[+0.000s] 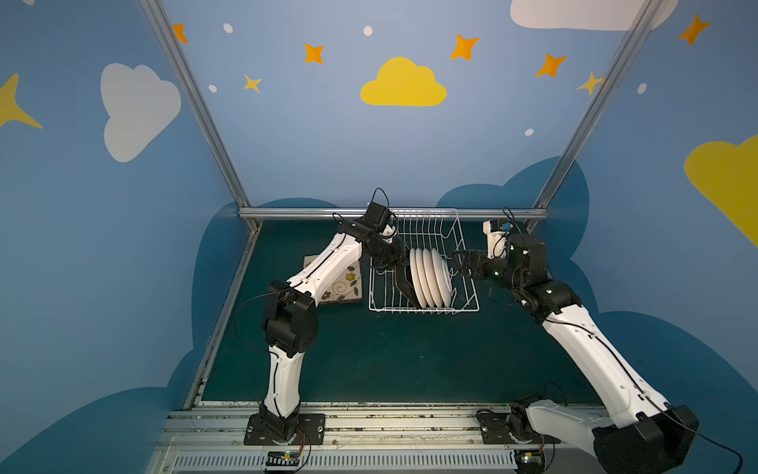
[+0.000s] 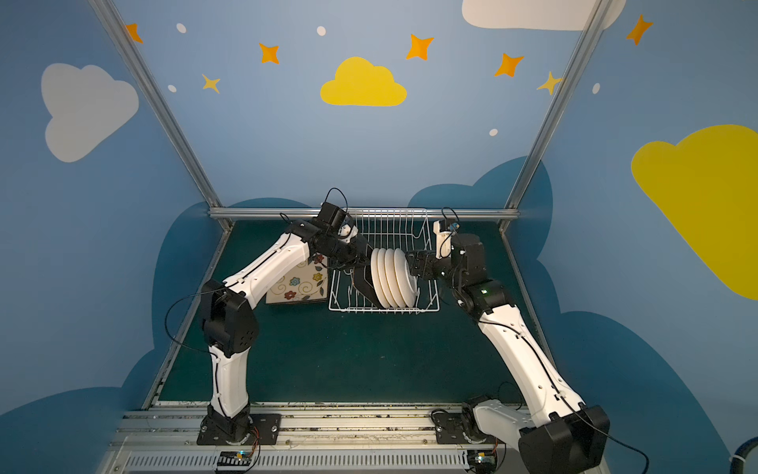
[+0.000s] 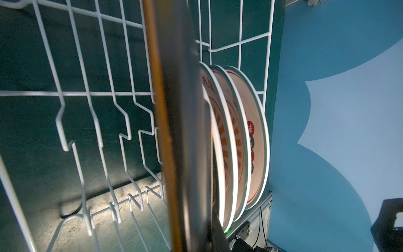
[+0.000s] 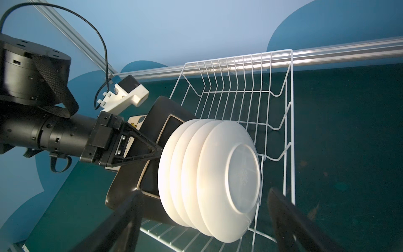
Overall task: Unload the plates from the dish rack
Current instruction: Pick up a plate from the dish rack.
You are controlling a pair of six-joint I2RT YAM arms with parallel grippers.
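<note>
Square plate (image 4: 152, 117) clamped by left fingers (image 4: 141, 150), tilted away from 4 round plates (image 4: 209, 174), probably to clear dish rack (image 1: 385, 310) tines; right fingers (image 4: 292, 222) open, empty.

Robot lab booth: cloud-painted blue walls (image 1: 311, 135), aluminium frame (image 1: 393, 213), green mat (image 1: 389, 357).

Showing printed characters on the faces of the round plates (image 3: 237, 131) standing in the dish rack (image 3: 65, 93), seen from the left wrist: reddish strokes near one rim, pale marks inside red and dark discs on another. Being too blurred and edge-on for reading; finding no other lettering, numbers or brand marks.
</note>
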